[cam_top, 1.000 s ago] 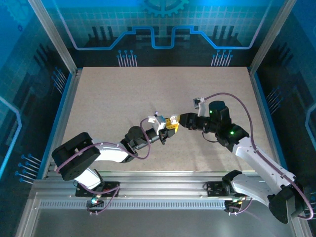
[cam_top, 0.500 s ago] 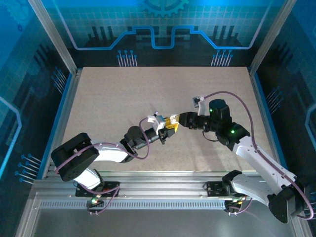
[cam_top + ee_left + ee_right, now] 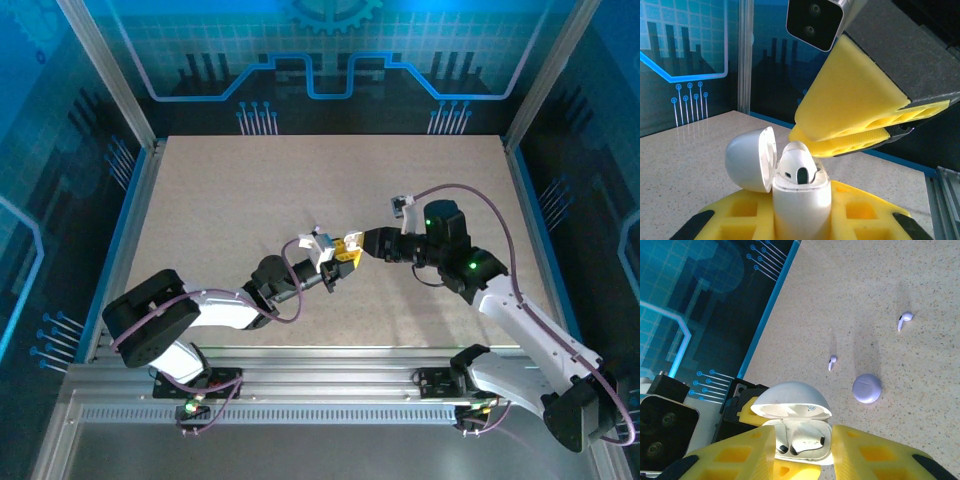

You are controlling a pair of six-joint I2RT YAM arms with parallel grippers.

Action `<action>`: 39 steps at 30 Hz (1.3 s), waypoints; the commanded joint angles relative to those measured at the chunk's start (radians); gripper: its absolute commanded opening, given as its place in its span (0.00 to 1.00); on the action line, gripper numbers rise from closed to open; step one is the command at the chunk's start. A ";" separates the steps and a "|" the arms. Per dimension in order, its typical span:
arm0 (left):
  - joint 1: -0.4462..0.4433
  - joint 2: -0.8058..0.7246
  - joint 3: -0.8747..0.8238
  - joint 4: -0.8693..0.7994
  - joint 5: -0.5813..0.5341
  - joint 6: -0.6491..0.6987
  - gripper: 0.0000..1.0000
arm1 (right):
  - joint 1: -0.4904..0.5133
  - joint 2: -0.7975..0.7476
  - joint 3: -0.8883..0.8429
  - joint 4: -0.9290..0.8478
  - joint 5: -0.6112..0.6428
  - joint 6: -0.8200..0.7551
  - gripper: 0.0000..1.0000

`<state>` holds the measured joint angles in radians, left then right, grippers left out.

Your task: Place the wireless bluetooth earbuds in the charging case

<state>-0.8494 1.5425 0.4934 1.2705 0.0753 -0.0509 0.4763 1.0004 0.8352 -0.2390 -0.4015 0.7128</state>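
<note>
Case (image 3: 801,200) stands upright in your left gripper (image 3: 802,216), pinched between its yellow pads (image 3: 740,220), with the lid (image 3: 747,160) swung back toward 9 o'clock in the left wrist view. Two earbuds sit in it, one with its head proud of the opening, so I judge it not fully seated. Your right gripper (image 3: 799,131) hangs just above that earbud, reaching in from 2 o'clock, its fingers parted a little with nothing between them.

In the right wrist view two loose earbuds lie on the table (image 3: 920,405). The near one (image 3: 831,362) is at 1 o'clock from the case, and the far one (image 3: 904,320) is farther out between 1 and 2. Each has its stem trailing toward 7 o'clock. A closed lilac puck (image 3: 866,388) lies at 2 o'clock, apart from both.

Your right arm is the free one, so the fetch likely falls to it. Close across the stem, not along it. I cannot tell whether the case has room left.
</note>
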 commanded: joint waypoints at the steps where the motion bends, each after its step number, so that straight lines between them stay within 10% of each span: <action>1: -0.004 -0.033 0.005 0.109 0.006 0.001 0.17 | -0.014 -0.008 0.026 -0.064 -0.010 -0.021 0.37; 22: -0.012 -0.094 0.002 0.058 0.053 -0.033 0.17 | -0.120 -0.131 0.023 -0.013 -0.166 -0.126 0.63; 39: -0.013 -0.202 0.019 -0.069 0.197 -0.023 0.18 | -0.170 -0.182 0.097 -0.229 -0.531 -0.925 0.84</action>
<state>-0.8547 1.3739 0.4938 1.2068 0.2218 -0.0734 0.3199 0.8043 0.8890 -0.3676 -0.8356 0.0040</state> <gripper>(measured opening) 0.229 0.841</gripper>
